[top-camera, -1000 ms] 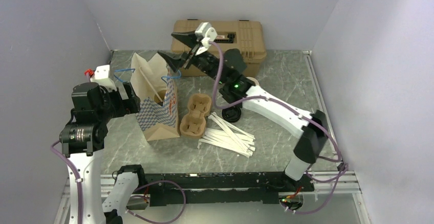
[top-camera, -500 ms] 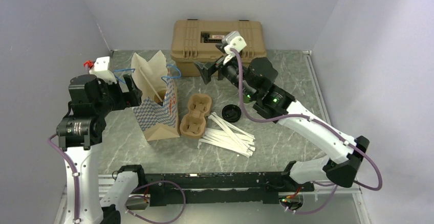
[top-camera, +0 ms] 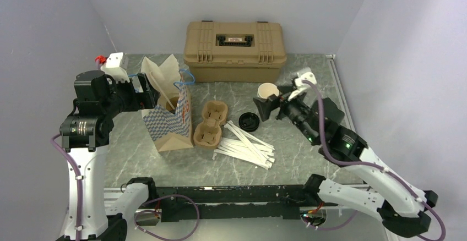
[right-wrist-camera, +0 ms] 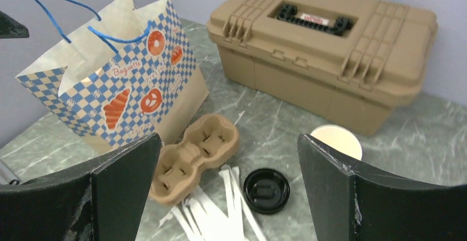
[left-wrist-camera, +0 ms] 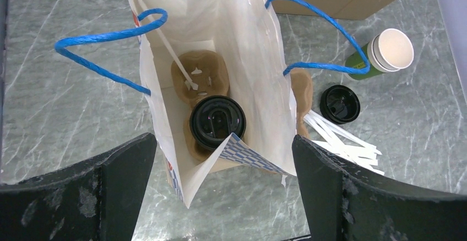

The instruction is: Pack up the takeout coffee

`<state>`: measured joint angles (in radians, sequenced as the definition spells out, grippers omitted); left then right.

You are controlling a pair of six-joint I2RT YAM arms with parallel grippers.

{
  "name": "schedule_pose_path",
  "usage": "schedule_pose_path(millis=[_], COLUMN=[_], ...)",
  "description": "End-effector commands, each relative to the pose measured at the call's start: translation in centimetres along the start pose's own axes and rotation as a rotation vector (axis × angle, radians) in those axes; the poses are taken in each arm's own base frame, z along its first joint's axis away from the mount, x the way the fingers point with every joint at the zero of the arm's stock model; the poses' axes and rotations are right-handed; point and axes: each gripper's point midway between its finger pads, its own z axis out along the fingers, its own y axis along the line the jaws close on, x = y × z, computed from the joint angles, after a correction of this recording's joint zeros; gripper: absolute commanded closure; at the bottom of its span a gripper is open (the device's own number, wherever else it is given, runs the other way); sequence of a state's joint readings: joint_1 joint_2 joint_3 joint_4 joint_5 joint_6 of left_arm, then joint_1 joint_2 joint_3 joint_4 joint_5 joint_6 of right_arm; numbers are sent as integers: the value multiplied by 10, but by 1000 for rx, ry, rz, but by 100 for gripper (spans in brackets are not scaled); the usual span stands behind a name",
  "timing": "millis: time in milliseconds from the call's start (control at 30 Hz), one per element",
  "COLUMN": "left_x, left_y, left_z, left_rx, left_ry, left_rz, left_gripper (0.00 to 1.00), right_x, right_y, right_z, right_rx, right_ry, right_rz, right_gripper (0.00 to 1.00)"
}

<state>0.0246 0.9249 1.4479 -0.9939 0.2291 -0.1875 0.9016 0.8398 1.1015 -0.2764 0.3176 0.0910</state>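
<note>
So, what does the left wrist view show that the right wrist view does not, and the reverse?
Only the left wrist view looks down into the paper bag: the takeout coffee, black lid on, stands in a brown carrier there, and a white stick leans in the bag too. Only the right wrist view shows the bag's printed side, the top of the tan case and the whole empty carrier outside the bag. Both show the bag itself, the loose black lid, the open paper cup and the white strips.
</note>
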Motion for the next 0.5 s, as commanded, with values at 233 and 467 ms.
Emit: schedule_pose_path(millis=[233, 467], left_x=[-19, -12], left_y=[-16, -16], left_z=[-22, -25], left_rx=[52, 55], left_ry=[-84, -85], left_rz=[8, 11], left_gripper=[1, 1], right_x=[27, 12], right_y=[-46, -61], right_z=[-60, -73], right_rx=[199, 272], right_ry=[34, 16], right_rz=[185, 190], right_gripper=[0, 0])
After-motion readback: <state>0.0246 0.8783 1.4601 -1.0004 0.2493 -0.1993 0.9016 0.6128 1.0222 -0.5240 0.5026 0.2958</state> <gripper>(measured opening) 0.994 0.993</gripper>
